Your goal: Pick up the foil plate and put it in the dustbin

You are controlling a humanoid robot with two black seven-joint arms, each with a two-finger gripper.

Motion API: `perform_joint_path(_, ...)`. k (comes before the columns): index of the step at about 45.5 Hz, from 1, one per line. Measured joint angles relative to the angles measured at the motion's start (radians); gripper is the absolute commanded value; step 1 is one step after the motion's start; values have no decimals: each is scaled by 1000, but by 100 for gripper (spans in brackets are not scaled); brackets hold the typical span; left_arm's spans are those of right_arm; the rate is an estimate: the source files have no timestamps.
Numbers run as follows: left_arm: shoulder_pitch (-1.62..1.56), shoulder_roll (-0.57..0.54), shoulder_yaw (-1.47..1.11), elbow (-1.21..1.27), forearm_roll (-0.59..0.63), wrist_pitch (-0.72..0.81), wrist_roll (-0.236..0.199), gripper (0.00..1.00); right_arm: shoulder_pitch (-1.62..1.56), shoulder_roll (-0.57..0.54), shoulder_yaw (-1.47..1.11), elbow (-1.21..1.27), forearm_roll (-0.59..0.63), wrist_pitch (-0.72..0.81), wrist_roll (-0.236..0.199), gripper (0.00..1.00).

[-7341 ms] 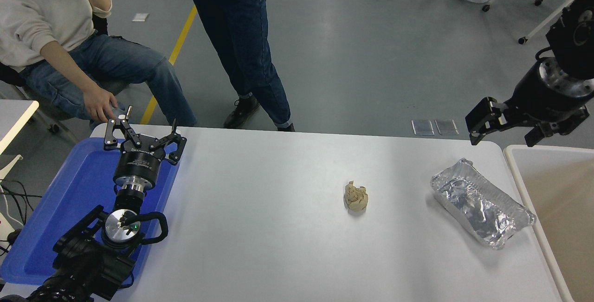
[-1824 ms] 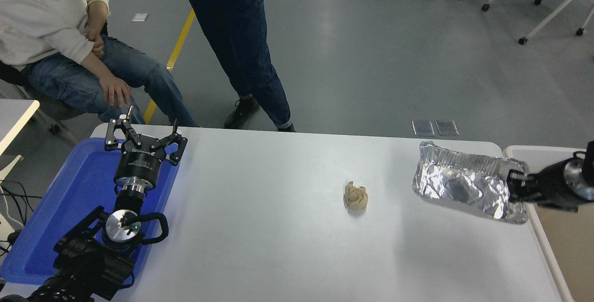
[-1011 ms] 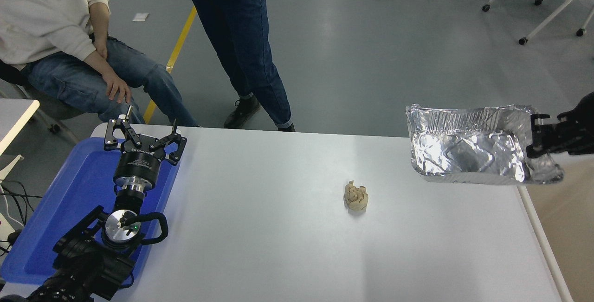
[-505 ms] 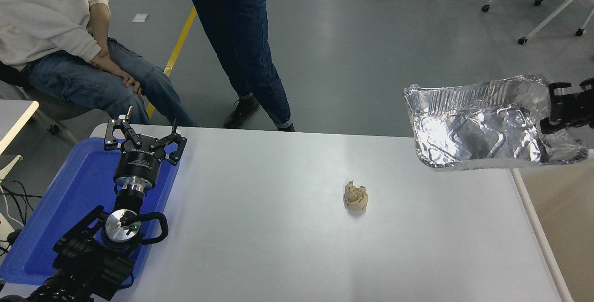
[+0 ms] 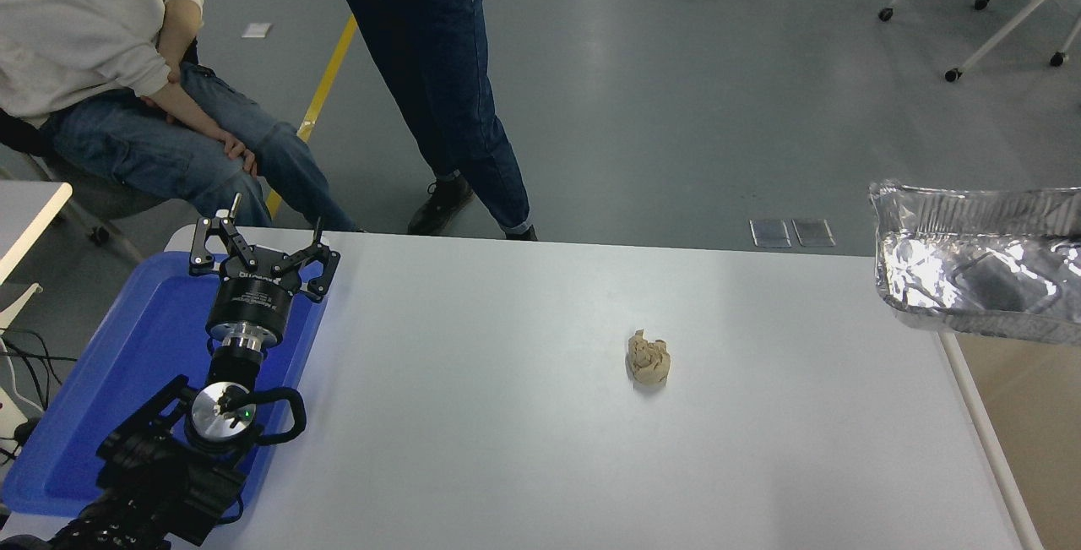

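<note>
Foil plate [image 5: 980, 280] is lifted off the counter [image 5: 507, 415], hanging in air at the far right, over the dustbin [image 5: 1026, 415] w/ its left end above the counter's right edge. Right gripper is out of frame, so its jaws can't be told. Pickup looks done; release into the bin is left. Open room below. Left gripper [image 5: 258, 250] sits parked over the blue tray [image 5: 93, 398], jaws wide. Paper wad [image 5: 648, 358] lies mid-counter, well apart.

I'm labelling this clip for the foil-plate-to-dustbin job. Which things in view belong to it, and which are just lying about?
Belonging to the job:
- foil plate, lifted off the table at the right edge
- dustbin, beside the table's right end, below the plate

Just lying about:
- paper wad on the white table
- blue tray, under the parked left gripper
</note>
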Motion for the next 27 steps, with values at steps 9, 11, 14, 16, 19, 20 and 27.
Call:
perform_joint_path(9, 0, 0, 0, 0, 0, 0, -1, 100, 93, -51, -174, -5, 2, -1, 2, 0)
perform_joint_path(11, 0, 0, -1, 0, 0, 0, -1, 100, 109, -61, -207, -8, 2, -1, 2, 0)
perform_joint_path(14, 1, 0, -1, 0, 0, 0, -1, 100, 128, -76, -253, -19, 3, -1, 2, 0)
perform_joint_path(16, 1, 0, -1, 0, 0, 0, -1, 100, 137, -87, -277, -26, 3, -1, 3, 0)
perform_joint_path(19, 1, 0, -1, 0, 0, 1, -1, 100, 148, -104, -313, -41, 4, -2, 2, 0)
perform_joint_path(20, 1, 0, -1, 0, 0, 1, -2, 100, 152, -110, -326, -47, 4, -2, 3, 0)
perform_joint_path(27, 1, 0, -1, 0, 0, 1, -2, 100, 166, -146, -378, -75, 4, -3, 3, 0)
